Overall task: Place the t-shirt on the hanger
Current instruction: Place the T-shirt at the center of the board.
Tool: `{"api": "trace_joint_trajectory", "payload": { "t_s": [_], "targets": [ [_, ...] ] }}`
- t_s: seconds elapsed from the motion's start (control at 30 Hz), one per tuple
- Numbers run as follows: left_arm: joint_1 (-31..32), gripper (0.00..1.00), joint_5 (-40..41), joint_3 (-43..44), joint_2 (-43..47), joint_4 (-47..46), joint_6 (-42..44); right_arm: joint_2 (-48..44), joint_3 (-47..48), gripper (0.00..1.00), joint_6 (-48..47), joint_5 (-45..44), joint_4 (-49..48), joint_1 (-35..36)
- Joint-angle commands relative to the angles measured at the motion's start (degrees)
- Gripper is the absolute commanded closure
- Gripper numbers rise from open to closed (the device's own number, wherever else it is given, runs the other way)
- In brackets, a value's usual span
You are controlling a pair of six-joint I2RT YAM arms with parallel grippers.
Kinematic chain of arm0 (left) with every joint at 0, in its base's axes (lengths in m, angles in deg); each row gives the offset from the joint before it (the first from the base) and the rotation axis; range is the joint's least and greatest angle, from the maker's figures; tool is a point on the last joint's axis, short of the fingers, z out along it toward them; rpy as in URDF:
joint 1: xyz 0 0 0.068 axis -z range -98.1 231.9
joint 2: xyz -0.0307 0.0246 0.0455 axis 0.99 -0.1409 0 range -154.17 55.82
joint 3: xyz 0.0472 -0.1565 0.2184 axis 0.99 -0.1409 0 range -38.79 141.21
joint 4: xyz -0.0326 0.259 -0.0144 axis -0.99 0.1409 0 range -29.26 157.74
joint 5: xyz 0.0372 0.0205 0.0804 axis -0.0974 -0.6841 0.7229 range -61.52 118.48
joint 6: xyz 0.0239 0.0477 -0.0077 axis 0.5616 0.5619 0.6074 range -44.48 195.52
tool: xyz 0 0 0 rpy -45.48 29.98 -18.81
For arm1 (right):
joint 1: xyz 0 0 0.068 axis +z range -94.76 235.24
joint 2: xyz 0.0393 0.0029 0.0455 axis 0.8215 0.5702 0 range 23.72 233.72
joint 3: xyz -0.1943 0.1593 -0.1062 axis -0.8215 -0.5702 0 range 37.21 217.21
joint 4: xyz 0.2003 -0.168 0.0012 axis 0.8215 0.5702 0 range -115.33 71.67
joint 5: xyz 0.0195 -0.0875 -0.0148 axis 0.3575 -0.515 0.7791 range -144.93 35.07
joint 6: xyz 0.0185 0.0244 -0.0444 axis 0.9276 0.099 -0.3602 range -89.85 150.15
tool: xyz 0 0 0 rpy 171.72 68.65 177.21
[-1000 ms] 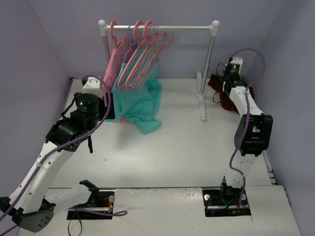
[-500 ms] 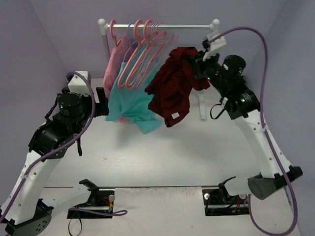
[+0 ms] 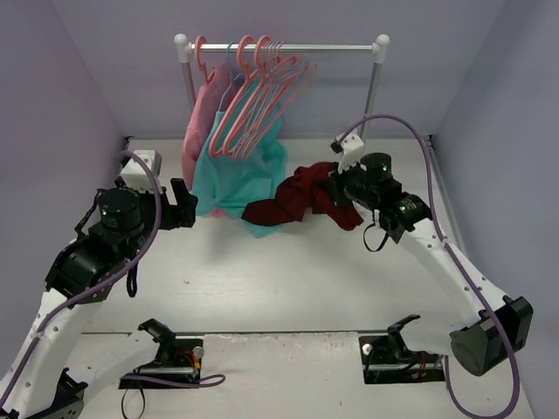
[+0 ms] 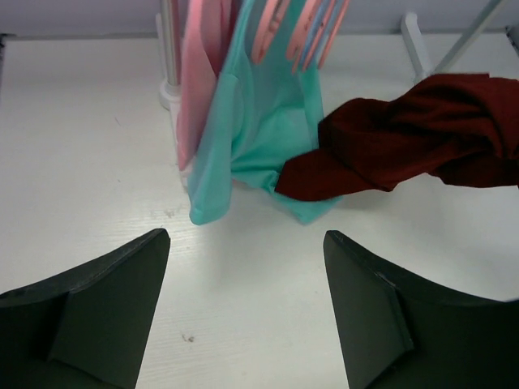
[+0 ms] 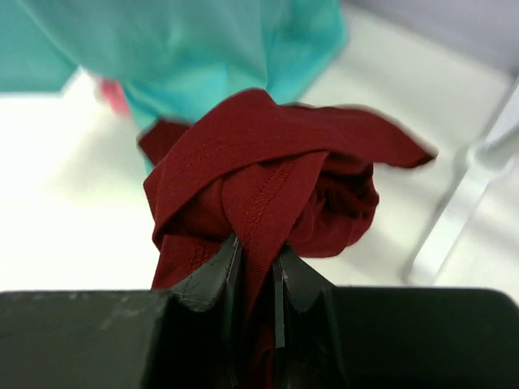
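Note:
The dark maroon t-shirt (image 3: 297, 199) is bunched and hangs low over the table middle, its left end by the teal garment (image 3: 249, 175). My right gripper (image 3: 336, 188) is shut on it; in the right wrist view the gripper (image 5: 255, 259) pinches a seamed fold of the t-shirt (image 5: 259, 162). The t-shirt also shows in the left wrist view (image 4: 405, 142). Several salmon-pink hangers (image 3: 258, 96) hang on the rail. My left gripper (image 3: 185, 208) is open and empty left of the teal garment; in its wrist view the gripper (image 4: 246, 267) hovers over bare table.
The white clothes rack (image 3: 377, 96) stands at the back, its right post and foot just behind the right gripper. A pink garment (image 3: 201, 122) hangs at the rack's left end beside the teal one. Purple walls close in on both sides.
My right arm lifted the t-shirt from the back right corner, swung it left past the rack, then lowered it toward the table. My left arm drew back slightly.

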Motion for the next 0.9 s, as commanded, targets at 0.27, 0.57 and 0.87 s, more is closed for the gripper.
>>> {"api": "trace_joint_trajectory", "payload": {
  "t_s": [0.27,0.57,0.87],
  "targets": [
    [-0.33,0.28,-2.48,-3.26,-1.78,-2.47,-1.01,-1.42,-13.9,0.7,5.01,12.02,-1.08,9.85],
    [-0.24,0.28,-8.11,-2.13,-10.84,-6.48,1.52,-6.71,-15.35,0.16,12.91,-12.02,2.24,6.12],
    [1.12,0.28,-16.44,6.3,-29.31,-16.14,5.02,1.71,-15.46,0.54,15.1,-5.16,1.65,-3.18]
  ]
}}
